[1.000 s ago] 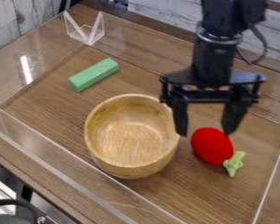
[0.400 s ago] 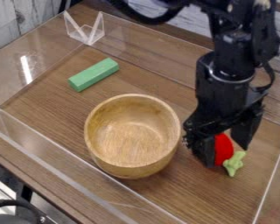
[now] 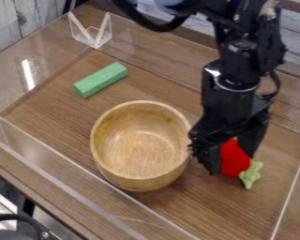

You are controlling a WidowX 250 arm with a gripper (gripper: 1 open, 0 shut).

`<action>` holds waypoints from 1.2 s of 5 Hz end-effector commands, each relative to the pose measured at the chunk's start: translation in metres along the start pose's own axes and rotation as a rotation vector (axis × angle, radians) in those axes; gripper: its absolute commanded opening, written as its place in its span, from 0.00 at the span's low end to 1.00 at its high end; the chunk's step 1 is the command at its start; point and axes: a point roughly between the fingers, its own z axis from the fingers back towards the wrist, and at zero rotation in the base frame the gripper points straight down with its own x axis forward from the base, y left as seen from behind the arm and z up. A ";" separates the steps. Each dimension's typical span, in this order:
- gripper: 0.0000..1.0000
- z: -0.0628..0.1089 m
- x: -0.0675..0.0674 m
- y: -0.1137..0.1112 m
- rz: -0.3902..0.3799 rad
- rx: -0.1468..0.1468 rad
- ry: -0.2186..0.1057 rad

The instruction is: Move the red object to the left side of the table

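The red object, a small red toy fruit with a light green leafy stem, lies on the brown wood-grain table at the right, just beside the wooden bowl. My gripper points straight down over it, open, with one dark finger on the fruit's left and the other on its right. Most of the fruit is hidden behind the fingers; only a red strip and the stem show. I cannot tell whether the fingers touch it.
A wooden bowl stands at the table's middle front, close to the gripper's left finger. A green rectangular block lies to the back left. Low clear acrylic walls border the tabletop.
The gripper has come down around the red fruit and rolled about its vertical axis, so its fingers now straddle the fruit. The fruit, bowl and block have not moved.
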 end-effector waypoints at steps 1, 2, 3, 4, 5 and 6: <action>1.00 0.006 0.003 -0.007 -0.077 -0.031 0.004; 1.00 0.005 0.003 -0.009 -0.120 -0.034 0.006; 1.00 0.013 0.017 -0.003 -0.043 -0.045 -0.004; 1.00 0.022 0.016 0.004 0.029 -0.064 -0.001; 1.00 0.026 0.018 0.008 0.089 -0.070 -0.011; 1.00 0.025 0.001 0.003 0.143 -0.073 -0.019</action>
